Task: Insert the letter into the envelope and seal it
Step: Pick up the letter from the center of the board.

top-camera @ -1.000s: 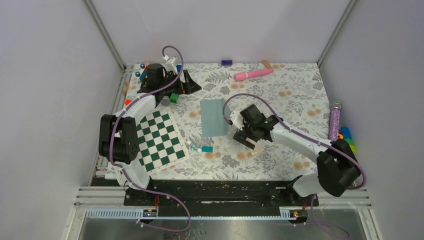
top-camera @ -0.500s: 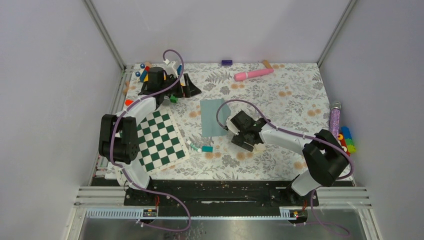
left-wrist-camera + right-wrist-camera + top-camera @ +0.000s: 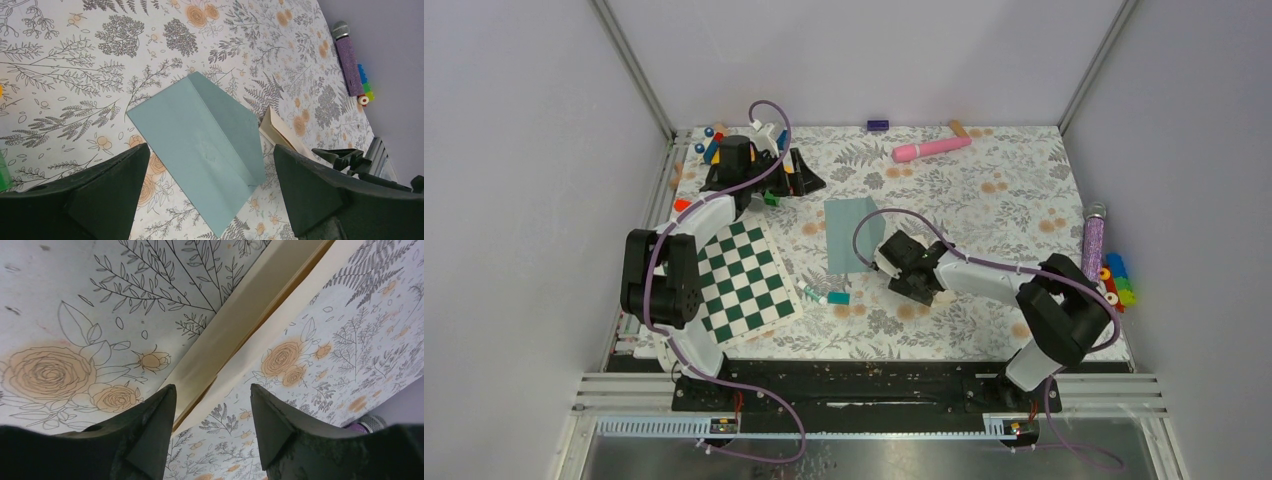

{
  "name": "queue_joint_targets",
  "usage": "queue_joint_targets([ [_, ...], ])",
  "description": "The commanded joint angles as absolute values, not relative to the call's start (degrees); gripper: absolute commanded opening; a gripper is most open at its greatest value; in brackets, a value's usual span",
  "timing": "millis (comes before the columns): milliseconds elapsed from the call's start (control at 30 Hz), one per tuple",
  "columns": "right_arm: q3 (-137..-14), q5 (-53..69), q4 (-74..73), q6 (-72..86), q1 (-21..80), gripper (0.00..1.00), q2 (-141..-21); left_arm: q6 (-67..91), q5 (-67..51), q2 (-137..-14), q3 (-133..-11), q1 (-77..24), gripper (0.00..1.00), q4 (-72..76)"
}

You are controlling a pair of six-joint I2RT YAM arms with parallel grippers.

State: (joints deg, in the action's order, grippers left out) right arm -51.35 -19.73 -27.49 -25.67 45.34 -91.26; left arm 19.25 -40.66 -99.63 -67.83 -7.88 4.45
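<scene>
Right gripper is low on the floral desk. Its jaws are part-spread either side of the cream letter edge, with a gap showing, so it is not pinched. The letter lies flat just beside the right side of the teal envelope, mid-desk. Left gripper is up just left of centre, jaws spread wide, holding nothing.

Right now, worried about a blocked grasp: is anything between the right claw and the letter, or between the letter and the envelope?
Nothing visible does. The right claw straddles the letter, jaws open, and the letter lies right beside the envelope with nothing between them.
</scene>
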Motion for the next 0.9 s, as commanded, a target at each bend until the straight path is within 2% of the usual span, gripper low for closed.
queue_joint_targets([
  [0, -50.88, -23.53, -26.85, -25.25, 45.79, 0.62, -93.14, 18.89, -40.08, -96.42, -67.70, -7.56, 0.99, 7.39],
  [67, -50.95, -24.10, -26.79, -25.22, 45.88, 0.60, -93.62, 18.90, -40.16, -96.42, -67.76, -7.56, 0.99, 7.47],
  [233, -50.65, -28.66, -25.29, -25.98, 45.95, 0.44, -94.07, 18.81, -40.41, -96.26, -67.60, -7.56, 0.99, 7.62],
  [400, -50.80, -31.66, -24.57, -26.67, 45.97, 0.09, -93.62, 18.89, -40.85, -96.25, -67.93, -7.56, 0.99, 7.70],
  [467, -51.01, -32.92, -24.49, -26.94, 45.97, 0.00, -93.26, 19.04, -41.14, -96.31, -68.10, -7.55, 0.99, 7.68],
  [700, -51.38, -32.61, -23.69, -27.64, 45.52, 0.00, -87.21, 20.22, -45.04, -97.05, -69.27, -7.56, 0.99, 7.84],
  [867, -54.13, -19.84, -27.01, -26.59, 41.06, 0.00, -77.14, 20.77, -51.90, -98.65, -71.06, -8.18, 0.99, 8.48],
])
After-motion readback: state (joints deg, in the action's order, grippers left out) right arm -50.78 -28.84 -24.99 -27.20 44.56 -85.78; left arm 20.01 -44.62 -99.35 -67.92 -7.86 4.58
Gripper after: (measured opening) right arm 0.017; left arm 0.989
